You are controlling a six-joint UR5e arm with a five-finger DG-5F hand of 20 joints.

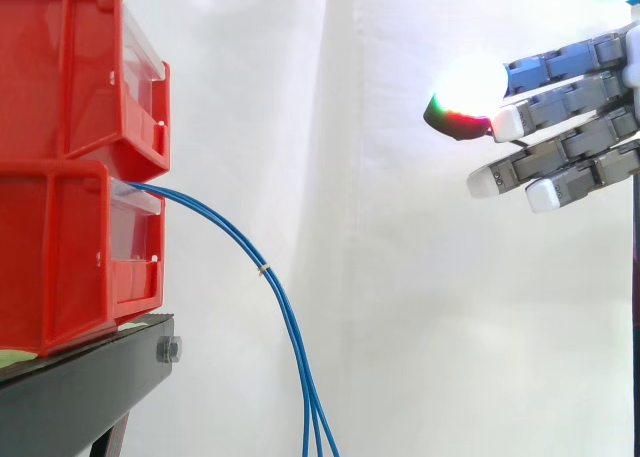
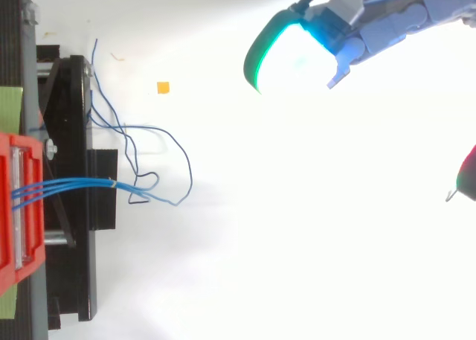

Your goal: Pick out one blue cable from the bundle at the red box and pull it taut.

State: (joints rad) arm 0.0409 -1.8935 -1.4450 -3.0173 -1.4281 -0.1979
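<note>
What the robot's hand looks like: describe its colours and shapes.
The hand has blocky, segmented fingers in grey and blue. Its fingertips are thick rounded white pads; one glows white with a green and red edge. From above, a pad glows cyan-green.

The hand (image 1: 575,112) hangs in air, fingers straight, holding nothing.

The hand (image 1: 572,147) is made of grey and blue-grey blocky segments. Its fingertips (image 1: 509,125) are thick white pads. One pad glows very bright, with a green and red edge, and another pad (image 2: 294,53) glows cyan-green.
</note>
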